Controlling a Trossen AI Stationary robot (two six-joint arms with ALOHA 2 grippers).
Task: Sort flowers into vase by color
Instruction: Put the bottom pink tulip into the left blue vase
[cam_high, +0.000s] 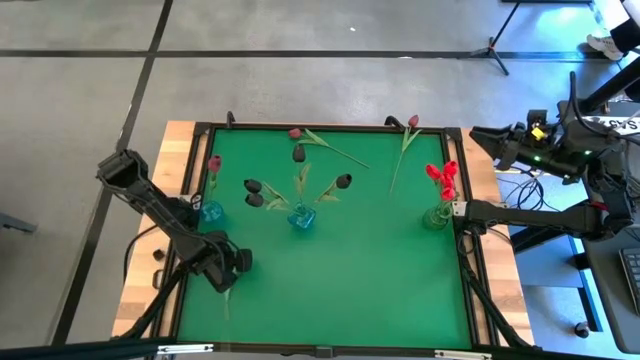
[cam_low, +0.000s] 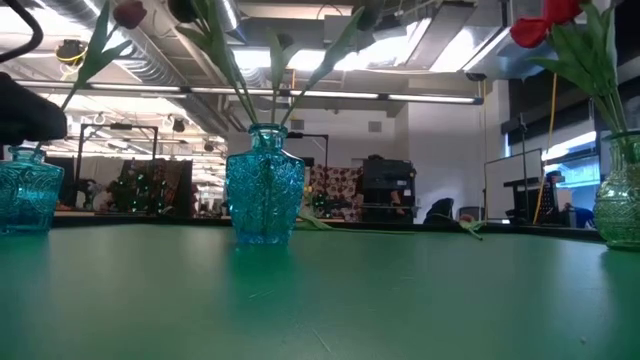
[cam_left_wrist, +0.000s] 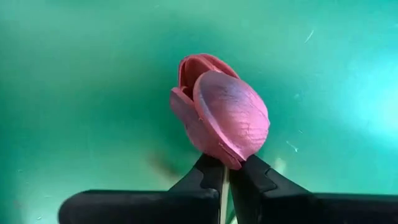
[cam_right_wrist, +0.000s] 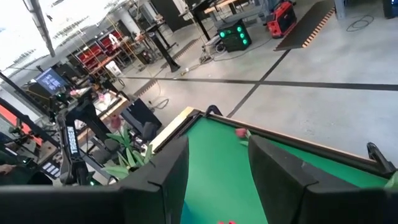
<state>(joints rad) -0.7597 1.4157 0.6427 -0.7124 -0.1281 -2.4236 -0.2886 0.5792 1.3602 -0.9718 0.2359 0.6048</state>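
**Sorting partly done: one pink tulip in the left hand, two flowers still loose**

The left hand (cam_high: 228, 268) hangs over the near-left part of the green worktop (cam_high: 380, 260), its two fingers pressed together on the stem of a pink tulip (cam_left_wrist: 219, 109). In the left wrist view the head sits just past the fingertips, with the stem running down between them.

Three vases already carry flowers. Beyond the left hand, near the worktop's left edge, a left blue vase (cam_high: 211, 211) holds one pink-maroon tulip (cam_high: 214, 163). Farther off toward the middle, the centre blue vase (cam_high: 302, 218) holds the near-black tulips (cam_high: 254, 186), their stems fanning out. Well apart, across the worktop and just beside the right hand (cam_high: 462, 210), a green vase (cam_high: 436, 216) holds the bright red tulips (cam_high: 441, 175).

Still unsorted, as far as I can judge: a pink-maroon tulip with a dark head close by it (cam_high: 296, 134) lying along the far edge, and another pink one (cam_high: 412, 122) lying farther right on that edge.

The right hand waits at the worktop's right edge, its fingers spread with nothing between them.

So roughly the red and dark groups look settled. The held tulip probably belongs with the pink one in the left blue vase, and the loose flowers at the far edge remain to be fetched.
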